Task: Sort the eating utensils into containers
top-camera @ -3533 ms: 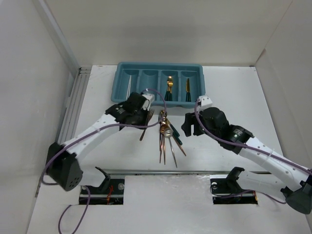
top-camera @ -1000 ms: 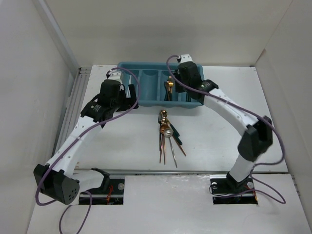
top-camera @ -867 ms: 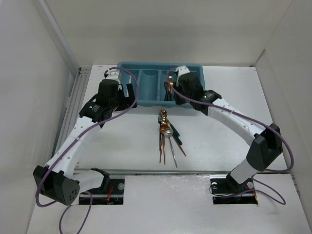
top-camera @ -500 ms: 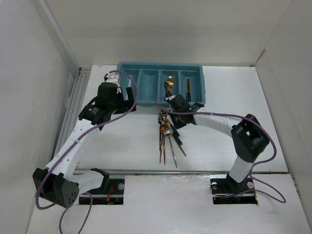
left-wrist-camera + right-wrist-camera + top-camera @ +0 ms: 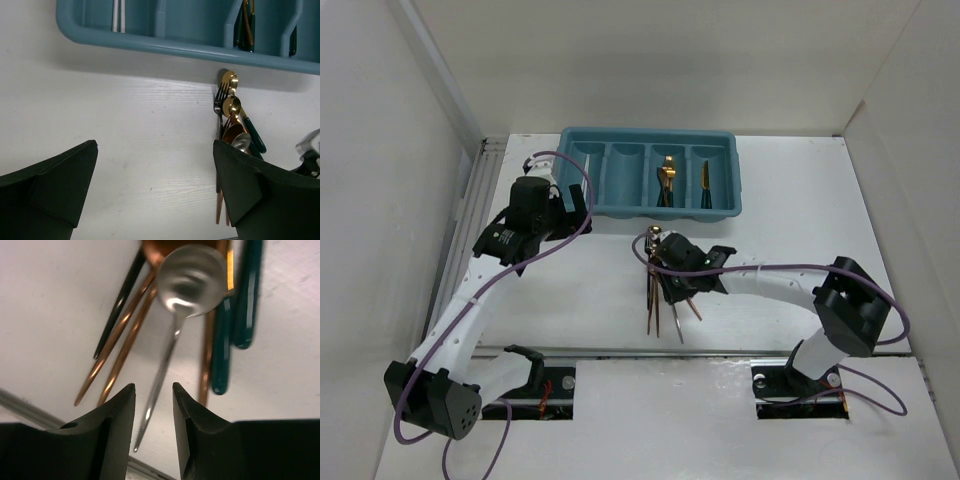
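Note:
The teal tray point(image 5: 650, 212) stands at the back; its containers hold white chopsticks point(image 5: 118, 15) at the left and gold utensils point(image 5: 666, 182) in the two right ones. A pile of eating utensils point(image 5: 658, 300) lies on the table in front of it. My right gripper point(image 5: 672, 280) hovers low over the pile, open. In the right wrist view the thin handle of a silver spoon point(image 5: 192, 280) runs between my right gripper's point(image 5: 153, 392) fingertips, untouched. My left gripper point(image 5: 575, 205) is open and empty by the tray's front left corner.
Copper handles point(image 5: 120, 350) and teal handles point(image 5: 235, 315) lie close on either side of the silver spoon. A fork and gold spoons point(image 5: 227, 100) top the pile near the tray's front rim point(image 5: 175, 47). White walls close in left and right.
My right arm has swung from the tray's right containers down onto the pile and its jaws have opened. My left arm has drawn back a little to the left.

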You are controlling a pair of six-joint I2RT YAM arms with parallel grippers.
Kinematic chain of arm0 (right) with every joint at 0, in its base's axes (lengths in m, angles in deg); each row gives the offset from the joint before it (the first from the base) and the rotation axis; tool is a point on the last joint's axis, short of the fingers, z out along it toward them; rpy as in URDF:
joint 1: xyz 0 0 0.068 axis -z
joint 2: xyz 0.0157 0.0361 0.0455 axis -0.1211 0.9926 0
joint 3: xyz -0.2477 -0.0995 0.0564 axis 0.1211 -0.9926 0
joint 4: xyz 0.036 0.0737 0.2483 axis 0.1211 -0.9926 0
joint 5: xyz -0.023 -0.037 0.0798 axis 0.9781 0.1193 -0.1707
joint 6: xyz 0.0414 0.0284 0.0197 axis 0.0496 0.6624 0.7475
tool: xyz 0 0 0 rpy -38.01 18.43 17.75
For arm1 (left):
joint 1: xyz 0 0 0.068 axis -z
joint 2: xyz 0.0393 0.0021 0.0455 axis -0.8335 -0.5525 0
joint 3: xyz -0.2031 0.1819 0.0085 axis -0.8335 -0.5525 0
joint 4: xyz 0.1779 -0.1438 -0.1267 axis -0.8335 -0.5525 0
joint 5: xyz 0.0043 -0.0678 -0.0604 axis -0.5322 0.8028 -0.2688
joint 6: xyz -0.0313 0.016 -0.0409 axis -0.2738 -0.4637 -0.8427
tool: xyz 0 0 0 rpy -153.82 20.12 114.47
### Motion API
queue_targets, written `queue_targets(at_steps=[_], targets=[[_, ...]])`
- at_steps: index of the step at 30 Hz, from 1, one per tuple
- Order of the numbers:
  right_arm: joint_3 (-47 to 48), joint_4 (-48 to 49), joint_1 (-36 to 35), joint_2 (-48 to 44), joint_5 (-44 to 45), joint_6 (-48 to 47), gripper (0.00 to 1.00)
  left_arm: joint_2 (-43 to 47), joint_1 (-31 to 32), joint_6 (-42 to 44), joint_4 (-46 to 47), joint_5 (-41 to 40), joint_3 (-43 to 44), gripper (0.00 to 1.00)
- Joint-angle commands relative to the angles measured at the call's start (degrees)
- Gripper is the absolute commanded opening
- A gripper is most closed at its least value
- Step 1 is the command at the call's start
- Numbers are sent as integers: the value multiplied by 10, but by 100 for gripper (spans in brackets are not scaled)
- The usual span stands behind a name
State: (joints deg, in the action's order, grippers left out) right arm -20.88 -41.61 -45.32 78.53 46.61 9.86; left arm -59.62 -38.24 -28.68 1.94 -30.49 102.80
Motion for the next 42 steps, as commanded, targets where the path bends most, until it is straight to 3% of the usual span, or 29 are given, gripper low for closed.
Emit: queue_targets(at_steps=[1,12,15,20,23,29,35,38,42], targets=[[-16,11,-20,-3,4,47,41,14,-8,0,9,13,-5,100],[0,23,-20,78,35,43,39,24,-14,-5,14,18,-5,100],[1,29,-20,107,35,43,33,24,-20,-5,14,18,-5,100],[-23,34,-20,75,48,59,6,29,-26,0,9,18,-5,100],[-30,27,-20,55,66,64,0,29,-26,0,9,18,-11,100],[50,-25,-20,20,97,37,0,29,-26,0,14,18,-11,100],[223,-98,-14,-34,178,-13,0,29,-26,14,14,18,-11,100],[295,-98,22,-34,208,-51,0,24,-26,51,32,18,-5,100],[338,-27,104,-26,185,-116,0,18,-26,112,64,16,23,100]])
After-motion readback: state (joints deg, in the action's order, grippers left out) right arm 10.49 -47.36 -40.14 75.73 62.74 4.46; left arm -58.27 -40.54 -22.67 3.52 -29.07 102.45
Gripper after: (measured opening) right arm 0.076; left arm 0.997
